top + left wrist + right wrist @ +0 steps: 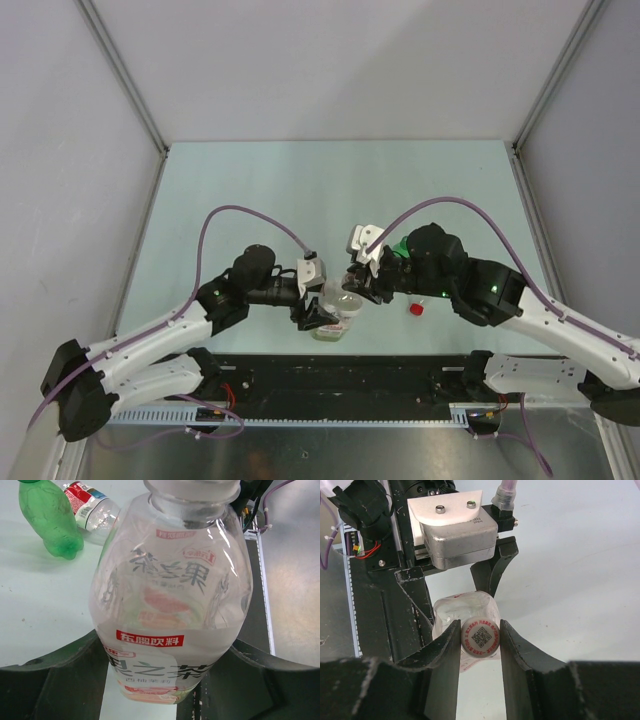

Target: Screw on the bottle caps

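My left gripper (320, 317) is shut on the wider clear bottle (170, 595) with the white-red label and holds it upright near the table's front edge. In the left wrist view the gripper (160, 680) clasps the bottle's lower body. My right gripper (480, 647) is shut on the white cap (480, 638), which sits on this bottle's neck; the gripper also shows in the top view (357, 285). The red cap (416, 309) is on the slim clear bottle by the right arm. The small green bottle (50, 520) and the slim clear bottle (92, 507) lie side by side beyond. A green cap shows on the green bottle.
The black base strip (350, 375) with cables runs along the near table edge just in front of the held bottle. Grey walls close the table on three sides. The right arm (470, 285) covers most of the green bottle (398, 250) in the top view.
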You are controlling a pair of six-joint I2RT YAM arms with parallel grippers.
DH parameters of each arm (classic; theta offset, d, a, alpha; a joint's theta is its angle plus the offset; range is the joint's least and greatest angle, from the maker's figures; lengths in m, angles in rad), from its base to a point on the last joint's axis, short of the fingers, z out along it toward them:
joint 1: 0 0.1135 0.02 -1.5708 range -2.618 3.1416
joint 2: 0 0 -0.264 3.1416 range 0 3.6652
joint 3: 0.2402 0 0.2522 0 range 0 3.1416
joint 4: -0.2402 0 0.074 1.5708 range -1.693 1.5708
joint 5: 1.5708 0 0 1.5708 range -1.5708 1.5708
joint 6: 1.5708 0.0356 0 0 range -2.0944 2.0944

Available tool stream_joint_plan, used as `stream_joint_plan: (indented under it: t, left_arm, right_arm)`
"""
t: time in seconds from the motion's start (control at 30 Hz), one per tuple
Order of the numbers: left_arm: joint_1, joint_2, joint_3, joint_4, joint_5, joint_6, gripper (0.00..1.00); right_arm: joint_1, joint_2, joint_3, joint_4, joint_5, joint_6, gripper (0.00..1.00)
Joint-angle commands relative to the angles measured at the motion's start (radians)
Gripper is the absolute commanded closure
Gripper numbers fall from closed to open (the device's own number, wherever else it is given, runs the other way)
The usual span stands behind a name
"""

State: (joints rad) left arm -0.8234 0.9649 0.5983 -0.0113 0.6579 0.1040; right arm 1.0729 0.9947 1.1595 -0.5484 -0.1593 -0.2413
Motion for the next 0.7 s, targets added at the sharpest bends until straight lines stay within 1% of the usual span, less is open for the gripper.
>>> stream_joint_plan:
  t: [0.0, 0.23, 0.33, 0.5, 0.67]
  left_arm:
    - [0.003, -0.01, 0.09, 0.16, -0.015, -0.042, 1.0]
    - [0.004, -0.006, 0.079, 0.16, -0.009, -0.038, 1.0]
    - [0.003, -0.006, 0.08, 0.161, -0.011, -0.04, 1.0]
    - [0.003, -0.001, 0.081, 0.162, -0.014, -0.043, 1.0]
    - [0.003, 0.004, 0.082, 0.163, 0.006, -0.041, 1.0]
  right_arm:
    - [0.027, 0.002, -0.024, -0.057, -0.025, 0.0, 0.69]
    - [0.026, -0.032, -0.025, -0.016, 0.017, 0.004, 0.66]
    - [0.027, -0.043, -0.026, -0.011, 0.016, 0.007, 0.65]
    - [0.028, -0.043, -0.026, 0.002, 0.006, 0.004, 0.6]
    - [0.028, -0.036, -0.026, 0.027, 0.005, 0.003, 0.58]
